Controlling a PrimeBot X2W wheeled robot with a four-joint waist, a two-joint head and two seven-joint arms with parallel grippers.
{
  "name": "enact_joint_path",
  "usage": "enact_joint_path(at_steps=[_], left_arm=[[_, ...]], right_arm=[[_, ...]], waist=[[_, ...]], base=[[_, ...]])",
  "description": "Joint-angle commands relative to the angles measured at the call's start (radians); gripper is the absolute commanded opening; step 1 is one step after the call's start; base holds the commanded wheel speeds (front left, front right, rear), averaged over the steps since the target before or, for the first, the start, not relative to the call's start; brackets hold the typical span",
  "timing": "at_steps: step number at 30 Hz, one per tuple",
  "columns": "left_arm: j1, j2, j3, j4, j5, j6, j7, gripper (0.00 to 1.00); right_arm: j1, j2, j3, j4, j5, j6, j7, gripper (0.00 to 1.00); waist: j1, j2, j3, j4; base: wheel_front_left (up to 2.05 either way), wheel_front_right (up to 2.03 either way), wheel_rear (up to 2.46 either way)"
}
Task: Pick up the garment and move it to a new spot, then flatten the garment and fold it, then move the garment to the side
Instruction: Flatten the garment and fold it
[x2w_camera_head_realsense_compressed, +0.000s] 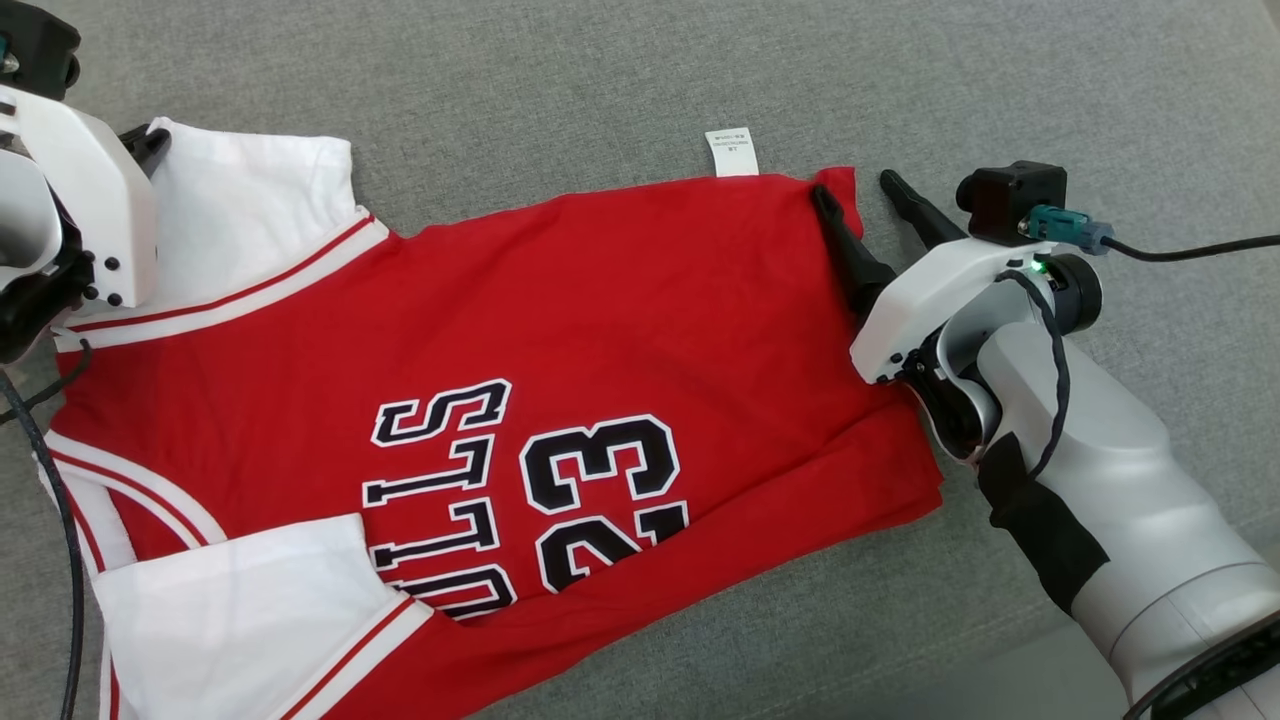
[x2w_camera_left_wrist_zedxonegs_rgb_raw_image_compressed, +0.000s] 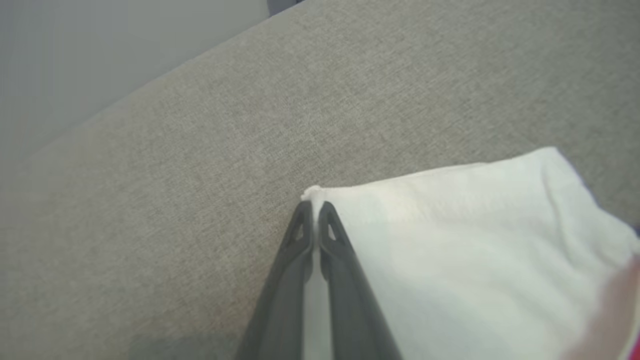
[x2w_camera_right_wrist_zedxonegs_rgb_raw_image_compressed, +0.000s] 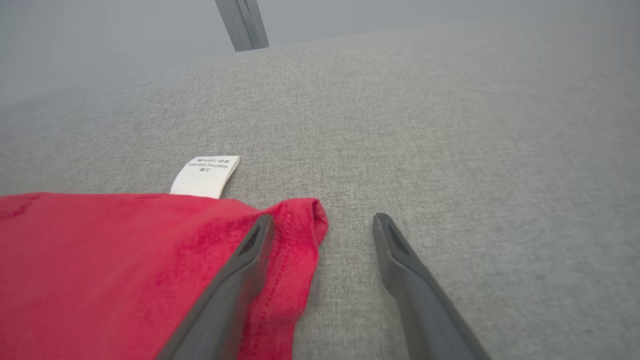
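Where black, white-edged print crosses the red jersey, "23" and the letters "ULLS" can be read. The white label just left of the right hand carries print too small to read. Red with white sleeves and striped trim, the jersey lies flat between both hands on a grey woven surface. The left hand is pinched tight on a white sleeve corner. The right hand is spread wide, one finger on the red hem corner and the other on bare surface.
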Motion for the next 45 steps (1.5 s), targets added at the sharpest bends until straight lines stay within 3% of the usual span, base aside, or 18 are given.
enact_joint_path(at_steps=[1, 15, 16, 17, 20, 21, 36, 45], left_arm=[[-0.019, -0.004, -0.015, 0.003, -0.026, 0.0, -0.007, 0.0], [-0.061, 0.002, -0.129, -0.007, -0.08, 0.0, -0.039, 0.0], [-0.063, 0.002, -0.137, -0.007, -0.084, 0.0, -0.042, 0.0], [-0.064, 0.001, -0.143, -0.006, -0.088, 0.0, -0.044, 0.0], [-0.065, 0.0, -0.163, -0.003, -0.1, 0.0, -0.055, 0.0], [-0.066, -0.001, -0.17, -0.002, -0.105, 0.0, -0.058, 0.0], [-0.047, -0.026, -0.228, 0.028, -0.172, 0.0, -0.13, 0.0], [-0.015, -0.037, -0.254, -0.003, -0.176, 0.0, -0.221, 0.0]], right_arm=[[-0.01, -0.004, 0.009, 0.008, 0.021, 0.0, -0.009, 1.0], [-0.05, -0.009, 0.075, 0.036, 0.137, 0.0, 0.025, 1.0], [-0.05, -0.01, 0.081, 0.033, 0.144, 0.0, 0.026, 0.88], [-0.051, -0.012, 0.09, 0.028, 0.152, 0.0, 0.031, 0.57], [-0.05, -0.02, 0.118, 0.012, 0.173, 0.0, 0.035, 0.24], [-0.049, -0.024, 0.13, 0.005, 0.178, 0.0, 0.034, 0.0], [-0.027, -0.09, 0.222, -0.056, 0.219, 0.0, -0.009, 0.0], [0.077, -0.15, 0.103, -0.18, 0.131, 0.0, -0.008, 0.0]], waist=[[-0.0001, 0.0, 0.0, 0.006], [-0.0001, 0.0, 0.009, 0.037], [-0.0001, 0.0, 0.008, 0.038], [-0.0001, 0.0, 0.007, 0.039], [-0.0001, 0.0, 0.004, 0.041], [-0.0001, 0.0, 0.003, 0.041], [-0.0001, 0.0, -0.041, 0.059], [-0.0001, 0.0, -0.105, 0.099]], base=[[0.0, 0.0, 0.0], [0.0, 0.0, 0.0], [0.0, 0.0, 0.0], [0.0, 0.0, 0.0], [0.0, 0.0, 0.0], [0.0, 0.0, 0.0], [0.0, 0.0, 0.0], [0.0, 0.0, 0.0]])
